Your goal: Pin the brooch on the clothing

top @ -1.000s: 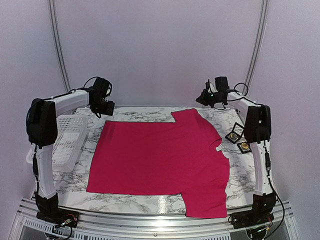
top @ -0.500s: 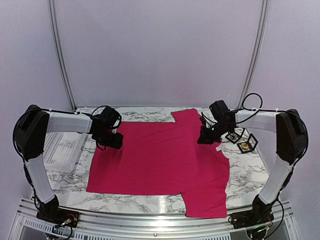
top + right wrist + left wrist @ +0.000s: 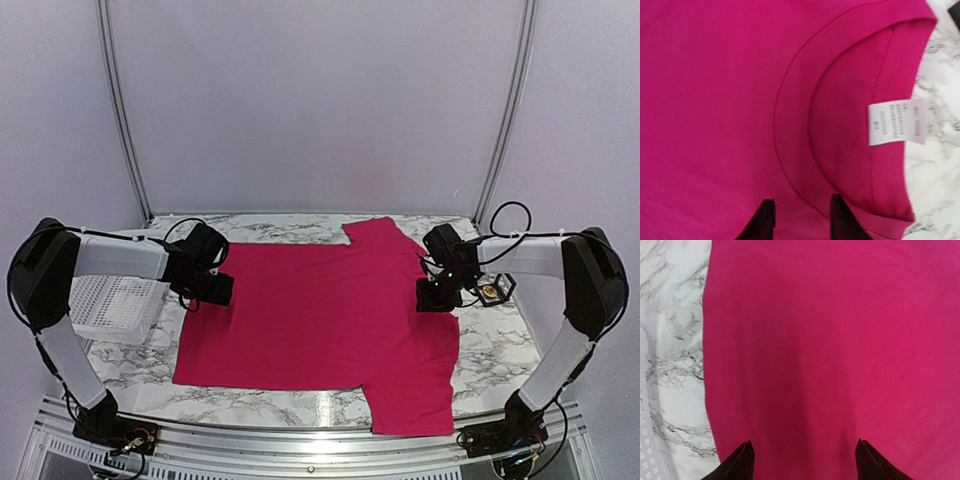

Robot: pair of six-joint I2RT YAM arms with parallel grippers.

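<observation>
Arms drop over the shirt (image 3: 320, 310) — left jaws wide, empty; right jaws crack open, empty, over the collar (image 3: 792, 125) — brooch (image 3: 489, 292) unfetched.

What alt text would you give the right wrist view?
A crimson-pink T-shirt lies flat on a marble table, its round collar and white neck label filling the frame. The right gripper, dark fingertips slightly apart, sits at the bottom by the collar.

The shirt (image 3: 320, 320) lies flat, its middle open from above. A white basket (image 3: 112, 303) crowds the tabletop's (image 3: 135, 368) left edge. A small black case (image 3: 492, 290) sits just right of the right hand (image 3: 437, 299).
</observation>
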